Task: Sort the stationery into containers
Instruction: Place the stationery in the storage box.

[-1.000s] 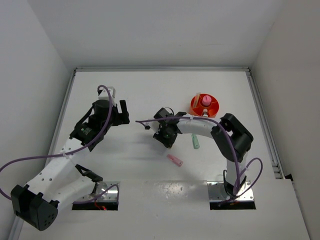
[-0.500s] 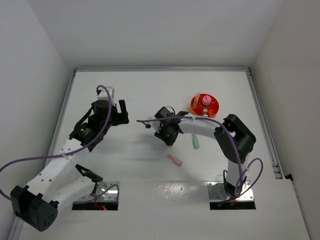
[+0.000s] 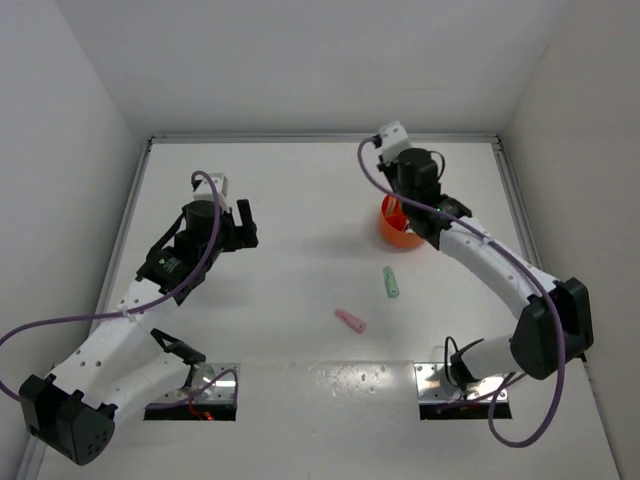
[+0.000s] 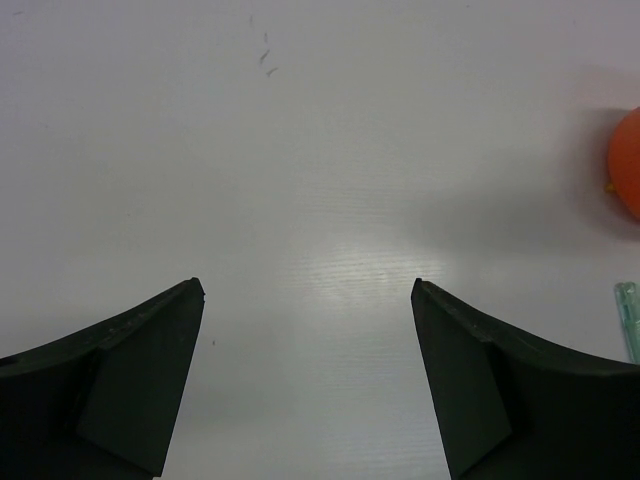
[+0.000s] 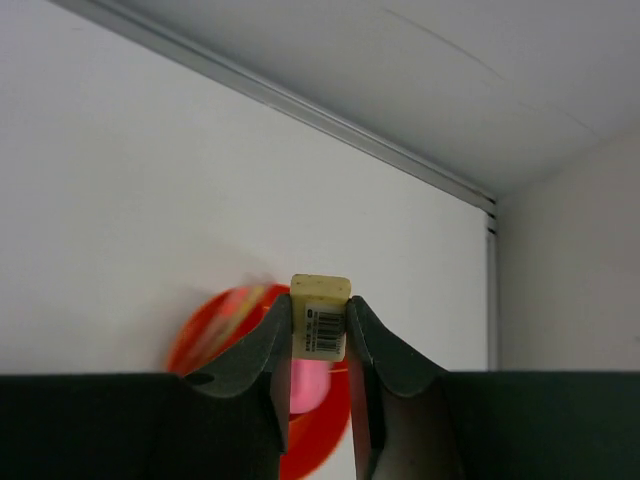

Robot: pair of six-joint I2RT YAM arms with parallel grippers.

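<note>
Right wrist view: right gripper (image 5: pixel 319 305) pinches narrowly on a small barcode-labelled eraser block (image 5: pixel 321 288), held upright above the orange bowl (image 5: pixel 212 338), which lies just below; which compartment cannot be told. Left gripper (image 4: pixel 308 290) spread wide, empty, well apart.

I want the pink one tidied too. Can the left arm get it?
Probably yes: the pink stick lies alone on the table, nothing covers it, and the left gripper is open and empty.
</note>
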